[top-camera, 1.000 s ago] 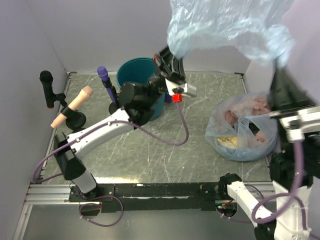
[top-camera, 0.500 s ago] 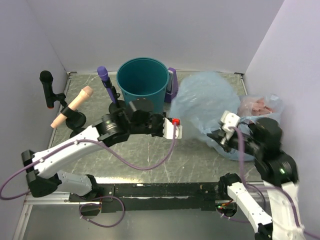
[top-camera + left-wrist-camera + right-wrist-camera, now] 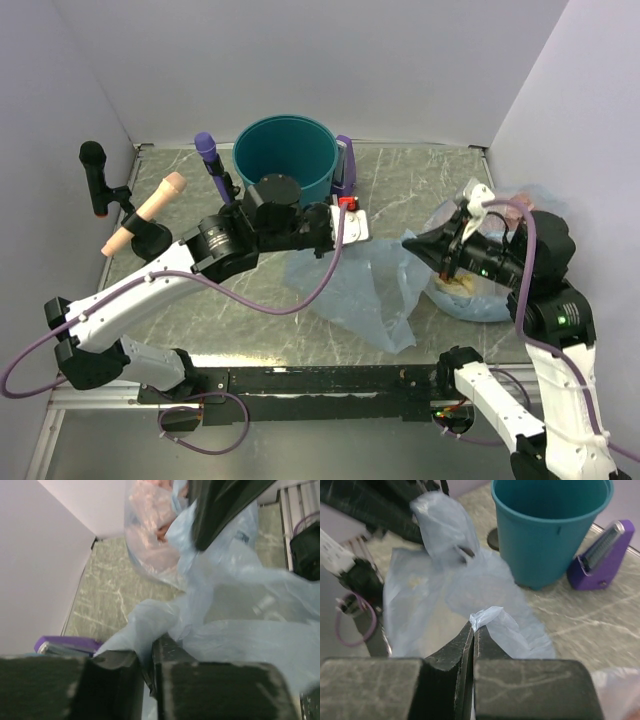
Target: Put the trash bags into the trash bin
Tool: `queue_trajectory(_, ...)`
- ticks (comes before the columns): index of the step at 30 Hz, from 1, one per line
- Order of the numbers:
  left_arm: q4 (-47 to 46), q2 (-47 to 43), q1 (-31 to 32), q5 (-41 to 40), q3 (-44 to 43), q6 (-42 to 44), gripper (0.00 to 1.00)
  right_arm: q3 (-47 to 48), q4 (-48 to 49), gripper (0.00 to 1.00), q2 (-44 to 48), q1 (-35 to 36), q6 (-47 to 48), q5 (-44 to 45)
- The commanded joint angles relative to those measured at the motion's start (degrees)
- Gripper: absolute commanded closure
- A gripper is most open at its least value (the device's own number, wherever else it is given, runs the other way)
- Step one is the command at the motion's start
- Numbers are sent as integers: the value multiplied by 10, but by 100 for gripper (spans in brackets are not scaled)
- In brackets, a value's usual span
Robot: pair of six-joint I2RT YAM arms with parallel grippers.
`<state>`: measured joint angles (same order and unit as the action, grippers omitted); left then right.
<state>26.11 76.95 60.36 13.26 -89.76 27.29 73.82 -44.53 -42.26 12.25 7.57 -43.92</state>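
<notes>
Plainly, the pale-blue trash bag (image 3: 362,292) is outside the trash bin (image 3: 300,150). It hangs slack and crinkled above the desk (image 3: 420,180), spread out between the two arms on the near side of the bin. One part of it reaches toward the desk's near edge.

The right pincer (image 3: 410,241) is closed tight on a small fold at the bag's right-hand edge. In the right wrist view its fingers (image 3: 447,662) meet with only a tuft of film (image 3: 487,615) showing above the tips. The rest of the bag (image 3: 445,590) sags away below, toward the bin (image 3: 545,545).

The left pincer (image 3: 330,238) is at the bag's opposite, bin-side corner. In the blurred left wrist view its jaws stand narrow, and a twist of the bag (image 3: 240,590) seems to run down into the slit between them (image 3: 148,662), so it looks clamped on the film, though the contact itself is hard to make out.

The bin stands upright at the far side of the desk, just behind the left arm's wrist. A purple object (image 3: 345,165) stands just beside its right wall, as the right wrist view also shows (image 3: 602,555).

Near the right wall, behind the right arm, sits a clear bag stuffed with pink and yellow items (image 3: 470,298), also visible in the left wrist view (image 3: 150,535).
</notes>
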Motion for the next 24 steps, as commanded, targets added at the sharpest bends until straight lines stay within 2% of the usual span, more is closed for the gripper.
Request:
queue_trajectory(1,-56,17,1,36,-41,-21,77,29,112,100,-40,1,-113,-27)
queue_trajectory(3,-64,21,3,46,-42,-13,71,37,133,100,-56,1,-150,-25)
queue_trajectory(5,-64,26,5,60,-46,-6,60,42,153,100,-67,-3,-185,-20)
queue_trajectory(8,-68,30,6,74,-46,-8,32,52,180,100,-84,-14,-247,-26)
queue_trajectory(10,-97,28,12,49,-24,-16,19,58,195,100,-96,-23,-282,-39)
queue_trajectory(14,-183,22,16,-8,22,-31,9,61,209,100,-110,-37,-324,-46)
queue_trajectory(19,-256,43,19,-103,44,-33,6,44,218,100,-110,-49,-353,-74)
queue_trajectory(24,-315,65,19,-131,51,-34,4,36,218,100,-106,-48,-367,-87)
